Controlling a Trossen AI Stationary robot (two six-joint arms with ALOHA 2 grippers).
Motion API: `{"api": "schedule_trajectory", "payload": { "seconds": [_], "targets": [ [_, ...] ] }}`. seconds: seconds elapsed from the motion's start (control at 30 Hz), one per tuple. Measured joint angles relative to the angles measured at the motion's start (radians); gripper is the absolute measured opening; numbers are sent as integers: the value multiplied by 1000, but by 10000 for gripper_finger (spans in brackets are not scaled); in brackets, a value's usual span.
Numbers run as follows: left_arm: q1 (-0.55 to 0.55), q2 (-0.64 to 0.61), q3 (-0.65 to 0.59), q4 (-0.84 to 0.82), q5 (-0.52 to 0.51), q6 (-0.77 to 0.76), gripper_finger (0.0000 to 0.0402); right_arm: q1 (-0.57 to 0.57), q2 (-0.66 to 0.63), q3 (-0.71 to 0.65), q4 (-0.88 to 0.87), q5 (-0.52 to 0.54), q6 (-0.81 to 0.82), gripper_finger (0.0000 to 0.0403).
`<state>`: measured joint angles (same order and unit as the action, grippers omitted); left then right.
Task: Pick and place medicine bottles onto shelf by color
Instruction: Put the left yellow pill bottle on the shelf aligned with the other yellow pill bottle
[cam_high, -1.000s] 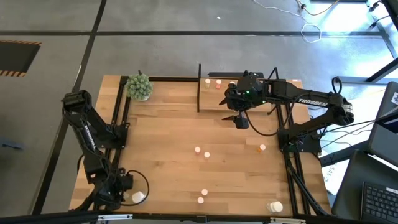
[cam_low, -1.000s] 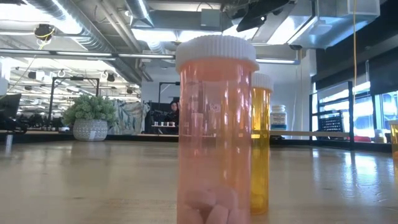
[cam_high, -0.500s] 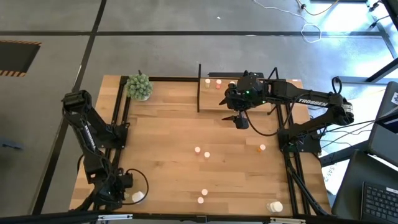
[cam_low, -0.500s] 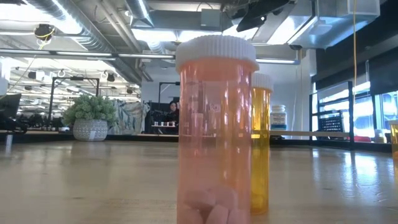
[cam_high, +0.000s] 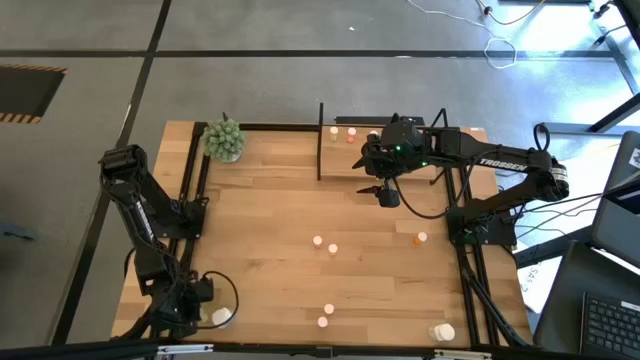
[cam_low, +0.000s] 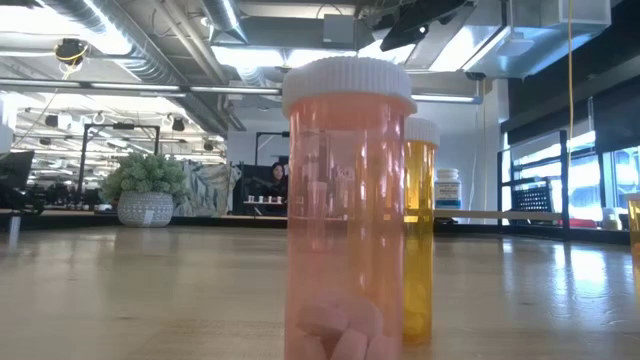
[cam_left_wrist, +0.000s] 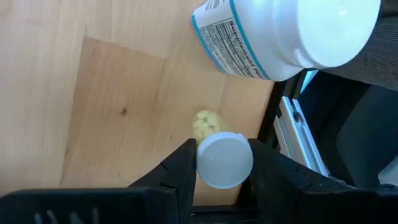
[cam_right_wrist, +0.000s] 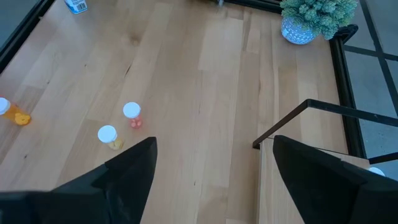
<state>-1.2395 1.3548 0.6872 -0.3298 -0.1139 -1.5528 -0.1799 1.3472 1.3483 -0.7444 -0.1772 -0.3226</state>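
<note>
In the left wrist view my left gripper (cam_left_wrist: 224, 171) sits at the table's near left corner (cam_high: 193, 298), shut on a small clear bottle (cam_left_wrist: 222, 158) with a white cap and yellowish pills inside. A large white bottle (cam_left_wrist: 280, 31) stands just beyond it (cam_high: 222, 317). My right gripper (cam_high: 385, 192) hangs open (cam_right_wrist: 214, 149) above the front of the shelf (cam_high: 345, 160), touching nothing. Three small bottles (cam_high: 342, 132) stand at the shelf's back. Other small bottles stand on the table (cam_high: 326, 245), (cam_high: 325, 316), (cam_high: 419, 238). My left gripper pinches the small bottle's white cap (cam_left_wrist: 208, 163) between its two fingers (cam_left_wrist: 183, 171), one on each side of the cap. The fingers slant down at it from above. The bottle stands upright with its base on the table.
A green plant ball in a pot (cam_high: 224, 140) stands at the far left corner. A second large white bottle (cam_high: 443, 332) is at the near right edge. In the low view a pink bottle (cam_low: 348, 200) and an amber one (cam_low: 420, 230) stand close to the camera. Black frame rails (cam_high: 190, 200) line both sides.
</note>
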Motion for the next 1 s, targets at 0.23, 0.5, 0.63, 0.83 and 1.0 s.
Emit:
{"api": "schedule_trajectory", "payload": {
  "seconds": [0.23,0.5,0.63,0.83,1.0],
  "targets": [
    [0,0,0,0,1,-90,120,0,0,0,0,0,0,323],
    [20,-8,56,-38,0,-119,119,0,0,0,0,0,0,323],
    [33,-38,107,-175,-3,-170,119,0,0,0,0,0,0,323],
    [60,-129,184,-442,-3,-250,119,0,0,0,2,0,0,323],
    [139,-217,236,-605,-8,-286,119,0,0,0,3,0,0,323]
  ]
}}
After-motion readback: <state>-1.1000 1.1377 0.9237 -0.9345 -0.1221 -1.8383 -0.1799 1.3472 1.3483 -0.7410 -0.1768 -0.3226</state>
